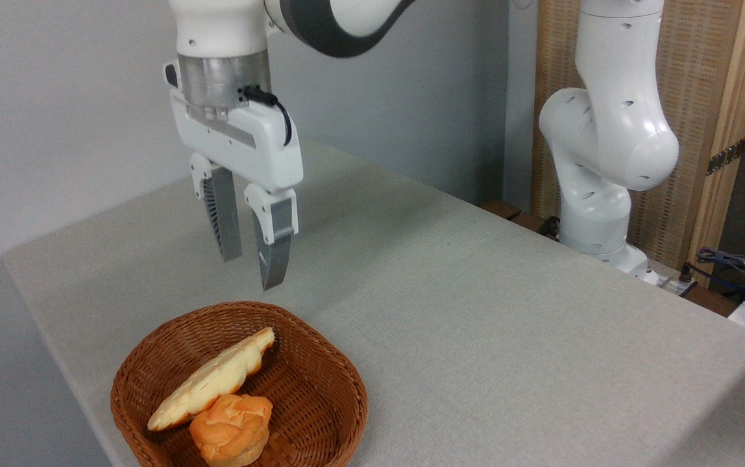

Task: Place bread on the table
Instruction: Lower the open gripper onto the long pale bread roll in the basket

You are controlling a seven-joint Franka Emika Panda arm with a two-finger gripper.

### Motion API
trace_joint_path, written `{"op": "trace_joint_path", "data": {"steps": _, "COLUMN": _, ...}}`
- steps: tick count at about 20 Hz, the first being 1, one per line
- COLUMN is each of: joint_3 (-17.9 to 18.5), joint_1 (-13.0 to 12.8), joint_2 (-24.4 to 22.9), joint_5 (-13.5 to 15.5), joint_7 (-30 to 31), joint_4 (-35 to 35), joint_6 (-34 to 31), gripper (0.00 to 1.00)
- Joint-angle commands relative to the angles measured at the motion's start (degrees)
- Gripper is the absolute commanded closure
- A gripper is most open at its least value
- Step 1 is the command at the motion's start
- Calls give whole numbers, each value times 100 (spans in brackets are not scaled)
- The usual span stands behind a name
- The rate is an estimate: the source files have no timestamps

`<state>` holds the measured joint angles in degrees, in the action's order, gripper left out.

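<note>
The bread (213, 378) lies tilted inside the wicker basket (333, 383) at the counter's (476, 311) near-left edge, touching the round orange bun (233, 428) beside it; the end effector (250, 269) hangs above the basket's far rim, fingers spread and holding nothing.

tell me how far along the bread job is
Nothing is done yet: the bread lies in the basket beside the round bun. The gripper hangs open and empty above the basket's far rim. Left: grasp the bread, lift it, set it on the table.
</note>
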<state>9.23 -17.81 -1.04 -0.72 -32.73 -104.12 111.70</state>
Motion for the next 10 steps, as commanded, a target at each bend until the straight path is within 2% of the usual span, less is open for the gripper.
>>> {"op": "trace_joint_path", "data": {"steps": 1, "joint_3": 61, "joint_1": -3, "joint_2": 200, "joint_5": 11, "joint_7": -6, "joint_4": -73, "joint_6": 552, "gripper": 0}}
{"op": "trace_joint_path", "data": {"steps": 4, "joint_3": 88, "joint_1": 41, "joint_2": 341, "joint_5": 19, "joint_7": -14, "joint_4": -152, "joint_6": 1045, "gripper": 0}}
{"op": "trace_joint_path", "data": {"steps": 10, "joint_3": 88, "joint_1": 50, "joint_2": 753, "joint_5": 11, "joint_7": -23, "joint_4": -170, "joint_6": 1415, "gripper": 0}}
